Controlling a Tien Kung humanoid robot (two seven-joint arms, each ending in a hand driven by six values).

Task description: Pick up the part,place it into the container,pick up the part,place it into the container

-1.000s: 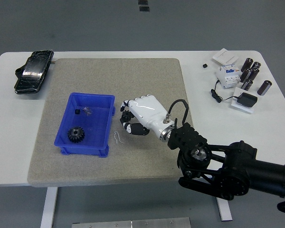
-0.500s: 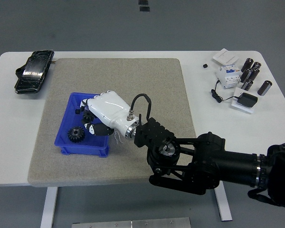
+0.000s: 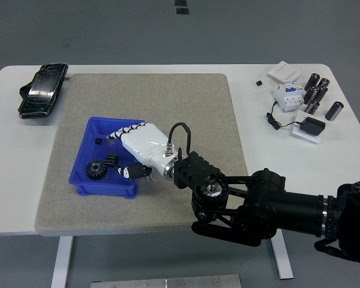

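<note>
Head view, from largest item to smallest. White table (image 3: 6, 180): it spans the whole scene, its near edge at the bottom. Grey felt mat (image 3: 186, 108): it covers the table's middle, and the container sits on its left half. Right arm (image 3: 276, 207): black and jointed, it enters from the lower right corner and reaches leftward over the mat's near edge. Right hand (image 3: 138, 150): a white shell with black-tipped fingers, it hangs over the right half of the blue container (image 3: 87, 135), its fingers spread and extended, holding nothing that can be seen. Blue container: an open rectangular bin standing upright. Black pouch (image 3: 42, 90): it lies on the bare table beyond the mat's far left corner. Right end of the table: a white breaker-like block (image 3: 288, 95), a black adapter (image 3: 313, 126) with its cable, several dark cylinders (image 3: 317, 93) and a pair of small white cards (image 3: 285, 71) lie grouped together, well apart from the mat. Large black gear (image 3: 96, 170): it lies flat in the container's near left corner. Smaller black gear (image 3: 111, 159): it lies on the container floor just beside the large gear and just below the fingertips (image 3: 119, 135); whether they touch it cannot be told. Tiny black piece (image 3: 98, 141): it rests near the container's far wall.
</note>
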